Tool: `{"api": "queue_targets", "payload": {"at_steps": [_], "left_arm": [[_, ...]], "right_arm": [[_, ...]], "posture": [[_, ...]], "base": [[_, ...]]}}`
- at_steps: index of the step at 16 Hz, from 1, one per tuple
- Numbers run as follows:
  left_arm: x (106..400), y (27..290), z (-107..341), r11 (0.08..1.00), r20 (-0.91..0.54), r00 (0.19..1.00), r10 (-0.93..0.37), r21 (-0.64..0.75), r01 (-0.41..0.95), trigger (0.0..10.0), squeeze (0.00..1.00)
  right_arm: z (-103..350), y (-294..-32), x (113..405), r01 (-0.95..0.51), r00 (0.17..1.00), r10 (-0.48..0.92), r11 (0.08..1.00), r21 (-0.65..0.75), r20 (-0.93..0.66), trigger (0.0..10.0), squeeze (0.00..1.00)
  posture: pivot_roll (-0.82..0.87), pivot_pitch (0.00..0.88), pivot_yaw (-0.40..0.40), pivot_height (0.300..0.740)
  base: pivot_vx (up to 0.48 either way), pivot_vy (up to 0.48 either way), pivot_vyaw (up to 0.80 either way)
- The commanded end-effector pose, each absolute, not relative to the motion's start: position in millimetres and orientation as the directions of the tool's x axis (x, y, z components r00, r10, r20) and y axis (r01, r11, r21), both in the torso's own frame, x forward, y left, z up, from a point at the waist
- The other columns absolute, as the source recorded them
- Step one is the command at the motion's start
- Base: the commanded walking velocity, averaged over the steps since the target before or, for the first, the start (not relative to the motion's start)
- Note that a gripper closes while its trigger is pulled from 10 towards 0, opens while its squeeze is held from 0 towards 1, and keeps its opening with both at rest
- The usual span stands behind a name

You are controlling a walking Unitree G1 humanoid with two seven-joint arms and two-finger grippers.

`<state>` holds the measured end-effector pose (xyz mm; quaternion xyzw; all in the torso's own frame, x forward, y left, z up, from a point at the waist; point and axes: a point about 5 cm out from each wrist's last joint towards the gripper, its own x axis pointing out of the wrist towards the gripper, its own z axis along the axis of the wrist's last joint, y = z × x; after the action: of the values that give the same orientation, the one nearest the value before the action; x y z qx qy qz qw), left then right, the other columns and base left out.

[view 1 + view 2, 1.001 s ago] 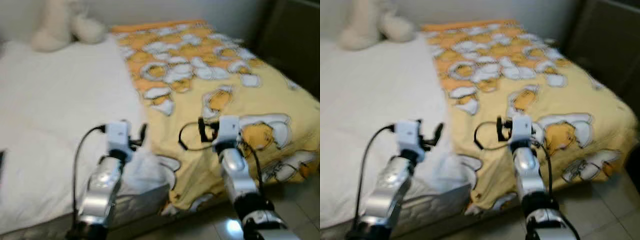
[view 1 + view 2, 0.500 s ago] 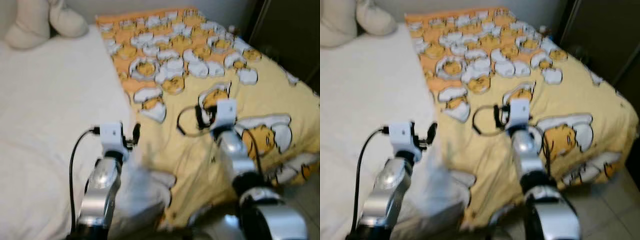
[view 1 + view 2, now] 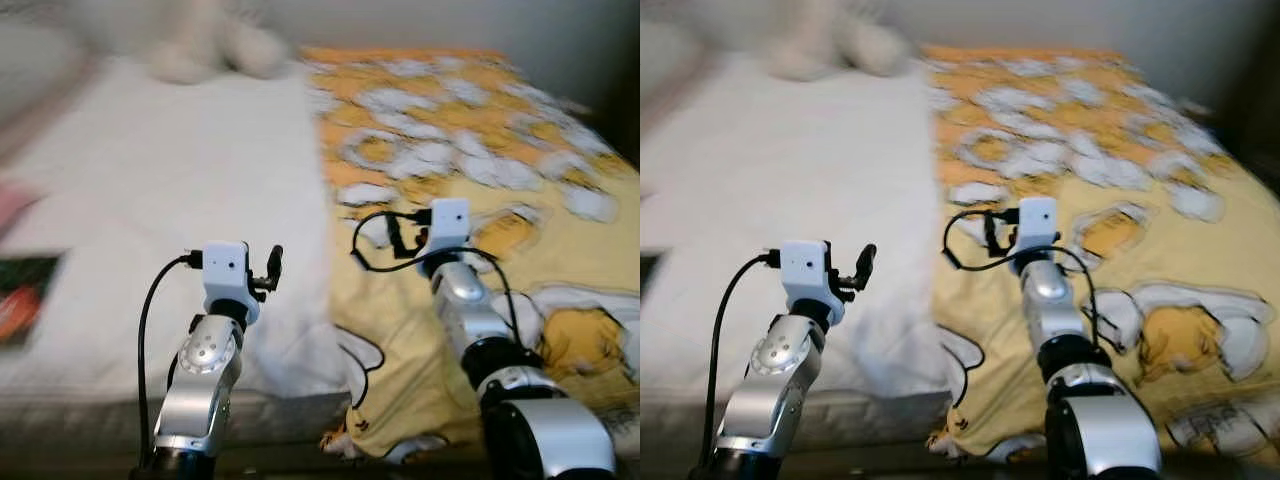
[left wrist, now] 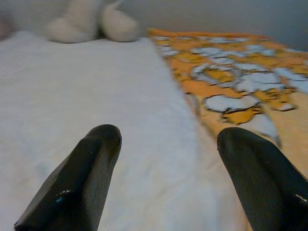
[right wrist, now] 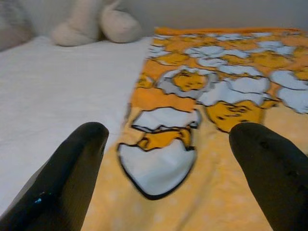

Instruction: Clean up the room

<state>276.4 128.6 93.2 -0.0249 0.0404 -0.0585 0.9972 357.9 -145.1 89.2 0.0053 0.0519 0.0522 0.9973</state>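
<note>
From the head views, both arms reach over the bed's near edge. The left gripper (image 3: 273, 266) hangs above the white sheet (image 3: 170, 190), the right gripper (image 3: 395, 236) above the yellow blanket (image 3: 480, 170) with the egg cartoon print. A cream plush toy (image 3: 205, 45) lies at the far end, and a dark flat thing (image 3: 25, 295) is near the left edge.

In the left wrist view, the fingers (image 4: 79, 180) stand wide apart, holding nothing, over the sheet.

In the right wrist view, the fingers (image 5: 67, 175) are also spread and empty, over the blanket's edge
</note>
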Motion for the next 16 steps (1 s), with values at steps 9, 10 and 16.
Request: {"api": "queue_targets", "payload": {"at_steps": [9,10,16], "left_arm": [[242.1,158.4,109.2,0.995,-0.106,0.990,-0.098,0.024,0.101,10.0,0.00],[234.3,166.9,109.3,0.995,-0.128,0.988,-0.082,0.047,0.089,10.0,0.00],[196.3,181.3,119.1,0.991,-0.203,0.977,-0.061,0.103,0.083,10.0,0.00]], "right_arm": [[86.6,-130.2,364.8,-0.053,0.983,0.038,0.995,-0.079,-0.181,10.0,0.00],[87.5,-131.1,366.4,-0.032,0.982,0.013,0.994,-0.102,-0.187,10.0,0.00],[60.9,-117.7,353.6,-0.082,0.938,0.033,0.988,-0.129,-0.344,10.0,0.00]], "posture": [[0.12,0.121,0.059,0.740],[0.15,0.159,0.063,0.740],[0.25,0.261,0.075,0.740]], "base": [[0.039,-0.034,0.00],[0.000,0.000,0.00],[0.000,0.000,0.00]]}}
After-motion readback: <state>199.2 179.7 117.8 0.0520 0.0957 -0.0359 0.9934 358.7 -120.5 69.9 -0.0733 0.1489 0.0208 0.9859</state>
